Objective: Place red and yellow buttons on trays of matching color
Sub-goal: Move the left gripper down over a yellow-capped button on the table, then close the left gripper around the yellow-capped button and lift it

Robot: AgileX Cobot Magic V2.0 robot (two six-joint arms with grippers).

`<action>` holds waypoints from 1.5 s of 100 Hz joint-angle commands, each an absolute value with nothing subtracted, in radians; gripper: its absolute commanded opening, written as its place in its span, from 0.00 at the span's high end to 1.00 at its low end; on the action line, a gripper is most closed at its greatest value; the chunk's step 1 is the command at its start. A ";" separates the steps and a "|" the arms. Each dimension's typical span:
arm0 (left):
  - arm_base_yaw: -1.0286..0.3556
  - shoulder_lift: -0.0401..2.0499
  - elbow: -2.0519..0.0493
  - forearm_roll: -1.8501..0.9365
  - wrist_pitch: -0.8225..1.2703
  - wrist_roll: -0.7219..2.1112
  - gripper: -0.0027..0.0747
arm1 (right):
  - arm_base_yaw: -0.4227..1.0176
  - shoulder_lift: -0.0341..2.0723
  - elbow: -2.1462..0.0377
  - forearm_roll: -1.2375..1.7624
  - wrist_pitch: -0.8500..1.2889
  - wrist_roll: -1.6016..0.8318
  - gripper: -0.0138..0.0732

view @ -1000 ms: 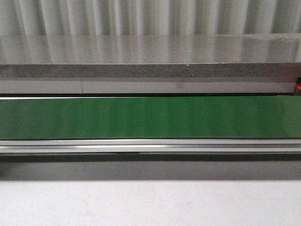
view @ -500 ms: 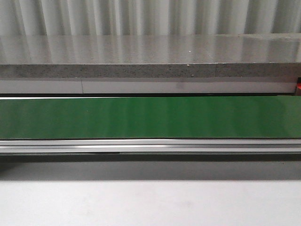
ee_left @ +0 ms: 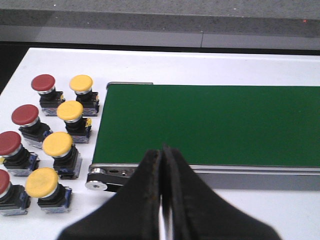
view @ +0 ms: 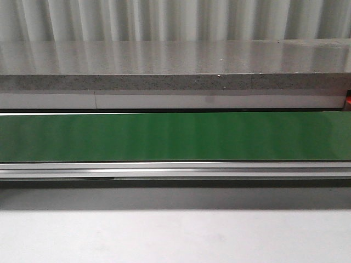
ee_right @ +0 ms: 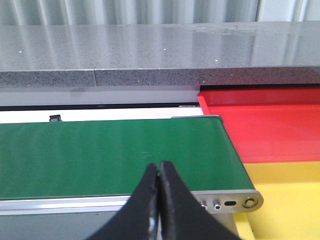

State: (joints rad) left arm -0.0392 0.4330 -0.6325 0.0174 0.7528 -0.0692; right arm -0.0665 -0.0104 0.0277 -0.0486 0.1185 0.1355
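Note:
In the left wrist view, several red buttons (ee_left: 43,83) and several yellow buttons (ee_left: 81,83) stand in two columns on the white table, beside the end of the green conveyor belt (ee_left: 210,125). My left gripper (ee_left: 162,150) hangs shut and empty over the belt's near rail. In the right wrist view, a red tray (ee_right: 270,130) and a yellow tray (ee_right: 285,195) lie past the belt's other end. There my right gripper (ee_right: 159,165) is shut with nothing in it, above the belt's near edge. Neither gripper shows in the front view.
The front view holds the green belt (view: 175,137), its metal rail (view: 175,170) and white table (view: 175,235) in front. A grey stone ledge (view: 175,66) runs behind the belt. The belt's roller end (ee_left: 97,180) sits close to the buttons.

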 commanded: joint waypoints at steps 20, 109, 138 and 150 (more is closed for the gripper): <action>-0.037 0.661 -0.792 0.074 0.694 -0.101 0.52 | -0.072 -0.026 0.029 -0.061 0.044 0.136 0.92; 0.282 1.444 -1.250 0.000 0.969 -0.167 0.45 | -0.072 -0.026 0.029 -0.061 0.044 0.136 0.92; 0.290 1.680 -1.467 0.000 1.126 -0.149 0.45 | -0.072 -0.026 0.029 -0.061 0.044 0.136 0.92; 0.290 1.760 -1.550 0.000 1.188 -0.143 0.45 | -0.072 -0.026 0.029 -0.061 0.044 0.136 0.92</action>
State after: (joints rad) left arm 0.2864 1.7616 -1.4762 0.0073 1.1589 -0.1490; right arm -0.0665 -0.0104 0.0277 -0.0486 0.1185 0.1355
